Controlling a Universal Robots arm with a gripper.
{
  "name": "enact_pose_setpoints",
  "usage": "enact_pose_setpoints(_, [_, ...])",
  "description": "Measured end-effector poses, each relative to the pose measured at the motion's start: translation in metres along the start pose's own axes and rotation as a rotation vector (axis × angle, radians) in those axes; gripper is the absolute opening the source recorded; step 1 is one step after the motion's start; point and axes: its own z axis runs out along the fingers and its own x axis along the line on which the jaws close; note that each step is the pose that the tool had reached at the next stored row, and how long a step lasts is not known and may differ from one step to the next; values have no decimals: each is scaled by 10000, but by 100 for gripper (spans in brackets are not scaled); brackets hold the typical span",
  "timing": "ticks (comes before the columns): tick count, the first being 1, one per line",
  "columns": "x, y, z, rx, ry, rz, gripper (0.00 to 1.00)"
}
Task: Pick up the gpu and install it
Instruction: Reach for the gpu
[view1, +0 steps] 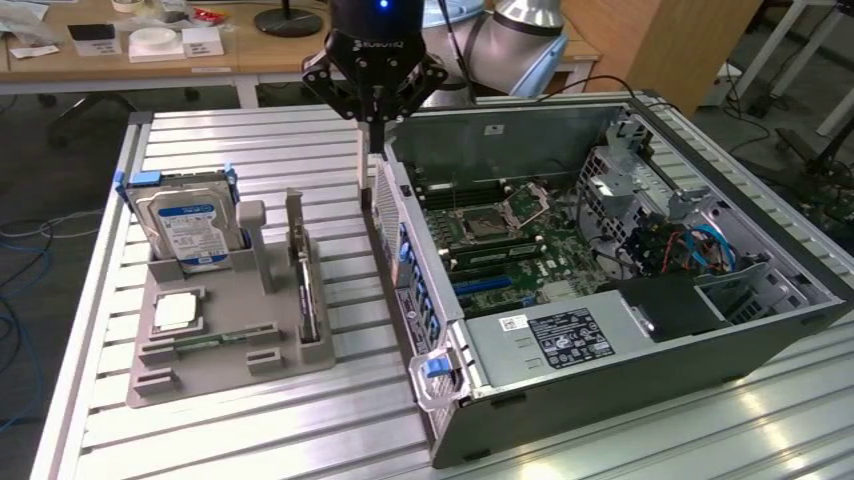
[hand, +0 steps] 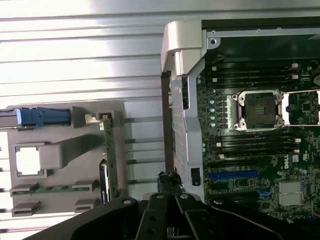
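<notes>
Slatted metal table (view1: 227, 140) carrying the whole set-up. On the exterior view's right lies an open computer case (view1: 627, 385), side panel off, exposing the motherboard (view1: 501, 235) with its bare processor socket and, nearer the camera, a power supply (view1: 567, 335) with a black label. On the exterior view's left sits a grey parts tray (view1: 220, 385), just beside the case's perforated rear panel but apart from it. The gripper (view1: 374, 125) hangs above the strip of table between tray and case, close to the case's rear corner; its fingers are drawn together and grip nothing. A hard drive (view1: 187, 225) with a blue-white label stands upright in blue rails at the tray's far end. The gpu (view1: 306, 290) stands on edge in a slot along the tray side nearest the case, its green board seen edge-on in the wrist view, untouched by the gripper. A square processor chip (view1: 176, 310) lies flat in a tray recess, and a narrow green memory stick (view1: 214, 342) lies just beside it, toward the near end.
</notes>
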Motion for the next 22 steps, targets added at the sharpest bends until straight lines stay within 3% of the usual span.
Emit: enact_pose_setpoints(22, [304, -28, -8, 0, -1, 0, 10])
